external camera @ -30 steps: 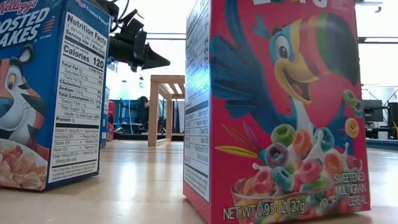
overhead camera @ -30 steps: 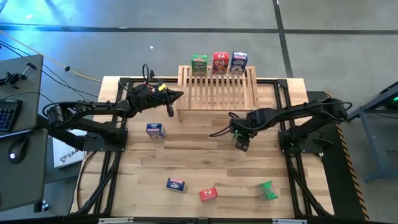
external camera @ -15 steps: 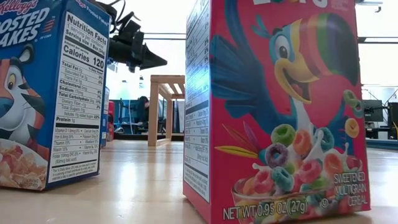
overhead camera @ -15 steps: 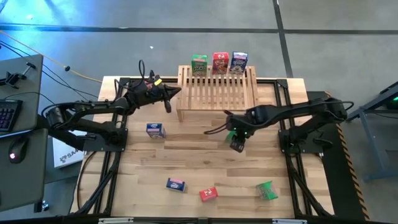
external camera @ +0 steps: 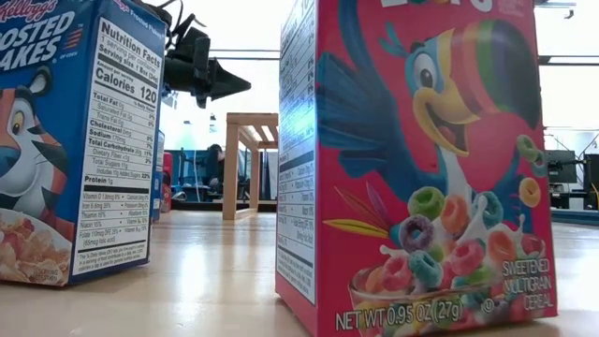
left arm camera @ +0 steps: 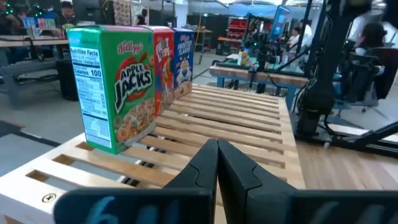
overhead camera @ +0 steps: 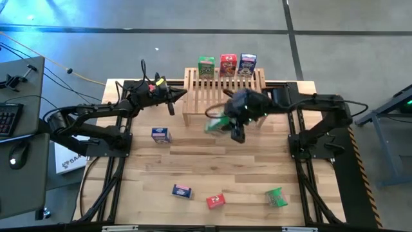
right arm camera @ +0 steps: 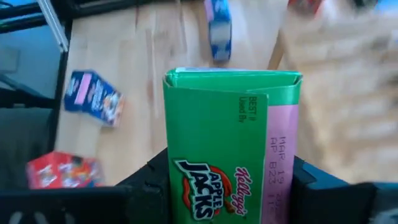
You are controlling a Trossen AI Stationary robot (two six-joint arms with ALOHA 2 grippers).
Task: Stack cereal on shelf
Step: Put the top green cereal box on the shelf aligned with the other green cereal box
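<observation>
Right gripper (right arm camera: 230,186) pinches a green Apple Jacks box (right arm camera: 230,149) by its sides, probably shelf-bound (overhead camera: 225,96); left gripper (left arm camera: 217,163) waits, pressed together.

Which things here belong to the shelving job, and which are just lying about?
Job: green box in the right gripper; wooden rack with three boxes; four boxes on the table.
Lying about: keyboard, mouse, cables.

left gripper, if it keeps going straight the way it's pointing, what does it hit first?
Probably nothing at once. The left gripper, fingers shut, points across the slatted top of the shelf, above the bars. The green Apple Jacks box stands off to one side of that line. How far above the slats it rides is unclear.
</observation>
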